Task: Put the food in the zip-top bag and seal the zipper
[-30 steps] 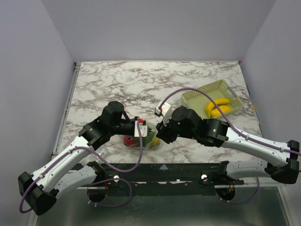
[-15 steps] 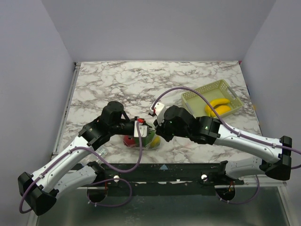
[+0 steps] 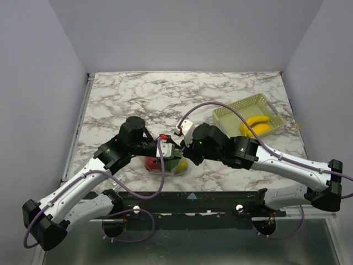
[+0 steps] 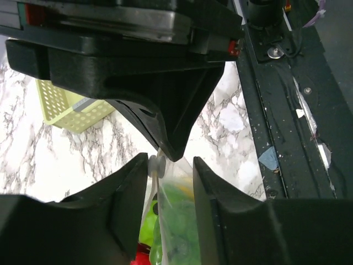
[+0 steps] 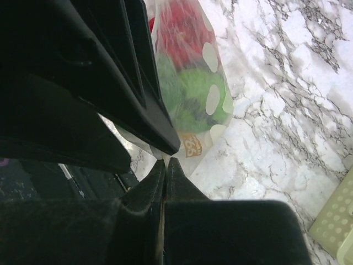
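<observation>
step: sealing the zipper (image 4: 160, 172); food (image 5: 193, 88) sits inside the bag (image 3: 168, 164) at the near edge of the table (image 3: 138, 94).
left gripper (image 4: 170, 164): half open, astride the bag's top, holding nothing.
right gripper (image 5: 165, 161): closed, seemingly pinching the zipper.
next: likely press along the rest of the strip.

A robot lab cell: a marble-patterned table (image 3: 138, 94) boxed by plain pale walls (image 3: 182, 33), left arm (image 3: 77, 190) and right arm (image 3: 292, 165) bolted to a black rail (image 3: 193, 201)

Top view bright, even, sharp; faint shadows on table (image 3: 143, 94). Wrist views: fingers (image 5: 209, 221) underexposed black, bag (image 4: 174, 232) blurred.
</observation>
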Controlling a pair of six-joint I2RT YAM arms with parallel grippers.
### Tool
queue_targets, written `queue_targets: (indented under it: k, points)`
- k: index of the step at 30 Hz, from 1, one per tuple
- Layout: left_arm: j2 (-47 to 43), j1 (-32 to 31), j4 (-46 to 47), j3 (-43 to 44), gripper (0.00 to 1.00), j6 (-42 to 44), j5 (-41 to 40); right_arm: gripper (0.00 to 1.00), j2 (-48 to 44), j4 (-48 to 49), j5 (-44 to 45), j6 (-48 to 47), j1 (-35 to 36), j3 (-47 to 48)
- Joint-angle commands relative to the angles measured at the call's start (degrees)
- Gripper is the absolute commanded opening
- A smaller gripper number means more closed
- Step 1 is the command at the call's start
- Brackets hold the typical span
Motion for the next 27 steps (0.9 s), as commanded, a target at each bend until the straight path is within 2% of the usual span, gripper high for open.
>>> queue_targets:
  k: [1,13,19,27]
  points:
    - [0.6,-0.2,2.2,2.0,0.32,-1.6,3.9,0.0,-0.6,1.8,0.6,-0.7,0.0,-0.5]
    - [0.7,-0.6,2.3,1.8,0.0,-0.5,1.7,0.0,-2.4,4.8,3.6,2.3,0.0,-2.4]
    - [-0.9,-0.6,3.1,0.5,0.0,0.8,-4.1,0.0,-4.5,5.2,13.4,7.9,0.0,-6.4]
    - [-2.5,-0.6,2.7,-0.4,0.0,2.3,-7.4,0.0,-9.5,5.4,25.6,12.7,-0.3,-10.6]
